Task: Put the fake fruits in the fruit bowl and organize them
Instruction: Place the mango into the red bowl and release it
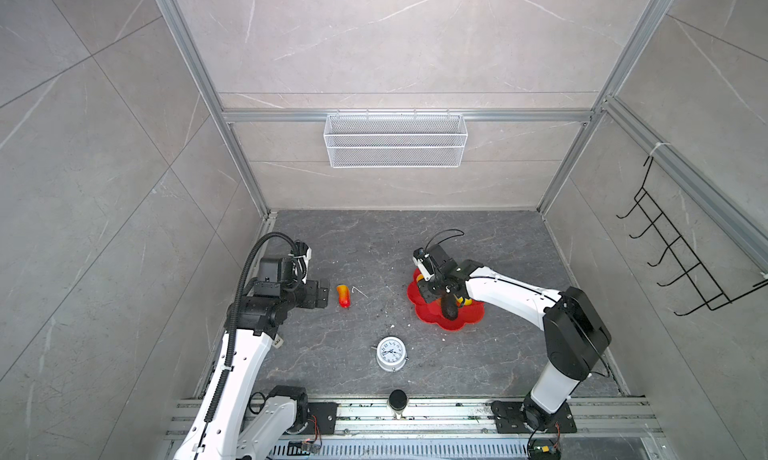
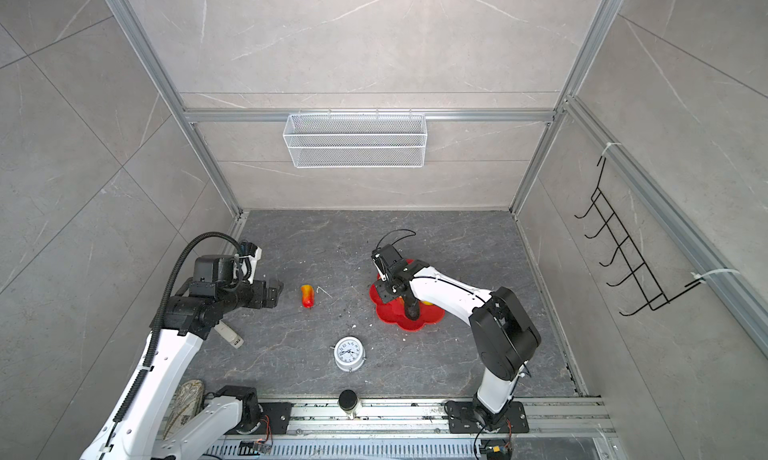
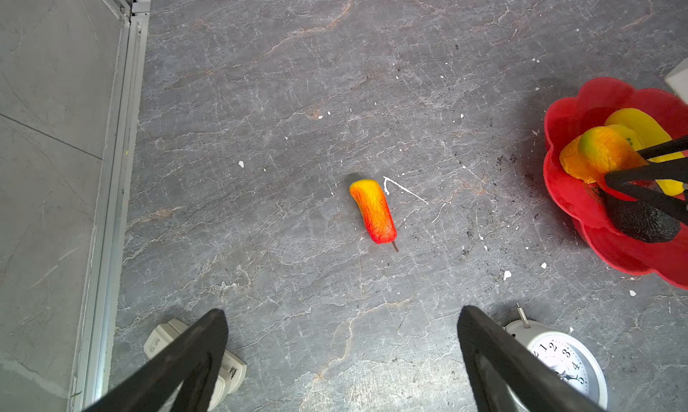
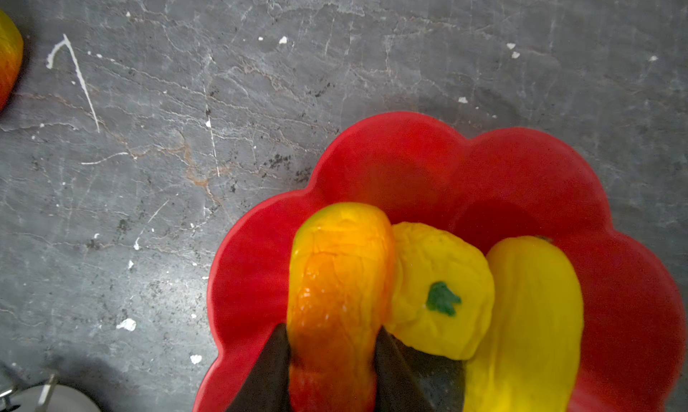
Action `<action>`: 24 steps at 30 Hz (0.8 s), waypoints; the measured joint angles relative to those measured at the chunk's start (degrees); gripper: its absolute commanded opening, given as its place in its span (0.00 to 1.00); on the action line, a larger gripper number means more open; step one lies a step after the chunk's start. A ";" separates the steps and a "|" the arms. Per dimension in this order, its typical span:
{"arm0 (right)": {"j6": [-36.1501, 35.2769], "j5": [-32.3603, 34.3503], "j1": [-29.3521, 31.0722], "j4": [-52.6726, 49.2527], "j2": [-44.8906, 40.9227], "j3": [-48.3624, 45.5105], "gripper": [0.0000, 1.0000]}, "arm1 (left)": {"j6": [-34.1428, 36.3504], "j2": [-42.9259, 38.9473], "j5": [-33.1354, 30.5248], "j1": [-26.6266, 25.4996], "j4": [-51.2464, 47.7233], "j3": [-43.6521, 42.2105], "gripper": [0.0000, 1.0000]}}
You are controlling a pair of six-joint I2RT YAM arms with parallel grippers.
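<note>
right jaws gripping orange-red fruit [image 4: 335,280] in bowl [image 4: 521,168], left jaws wide, clock [image 1: 391,354] near

My right pincer [image 4: 331,330] clamps an orange-red oblong [image 4: 335,280] in the red bowl [image 4: 409,157] beside the round yellow fruit [image 4: 439,291], long yellow fruit [image 4: 532,317] and dark oval [image 3: 644,220]; the second oblong [image 3: 373,211] lies before my left pincer [image 3: 342,315].

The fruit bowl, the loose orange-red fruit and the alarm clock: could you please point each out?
fruit bowl [image 1: 451,321]: in a top view, bare rim petal.
loose orange-red fruit [image 3: 373,213]: left wrist view, mid-body.
alarm clock [image 1: 391,351]: in a top view, dial centre.
</note>
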 measured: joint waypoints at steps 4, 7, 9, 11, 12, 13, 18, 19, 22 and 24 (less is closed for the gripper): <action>0.20 -0.15 0.00 0.42 1.25 -0.70 0.30 | 0.00 0.00 0.00 0.00 -0.02 0.00 1.00; 0.26 -0.37 0.00 1.01 2.58 -0.72 0.30 | 0.00 0.00 0.00 0.00 -0.02 0.00 1.00; 0.42 -0.76 0.00 1.42 3.54 -0.74 0.30 | 0.00 0.00 0.00 0.00 -0.02 0.00 1.00; 0.44 -1.14 0.00 1.66 4.24 -0.74 0.33 | 0.00 0.00 0.02 0.00 -0.04 0.00 1.00; 0.50 -1.36 0.00 1.84 4.52 -0.74 0.36 | 0.00 0.00 0.00 0.00 -0.07 0.00 1.00; 0.61 -1.44 0.00 1.88 4.70 -0.74 0.41 | 0.00 0.00 0.02 0.00 -0.04 0.00 1.00; 1.40 -1.99 0.00 2.05 4.87 -0.74 0.56 | 0.00 0.00 0.00 0.00 -0.07 0.00 1.00; 1.44 -2.03 0.00 2.05 4.87 -0.74 0.57 | 0.00 0.00 0.00 0.00 -0.07 0.00 1.00; 1.27 -2.12 0.00 1.31 4.70 -0.63 0.61 | 0.00 0.02 0.02 0.00 -0.07 0.00 1.00; 0.94 -2.34 0.13 -0.13 4.02 -0.11 0.66 | 0.00 0.02 0.04 0.00 -0.07 0.00 1.00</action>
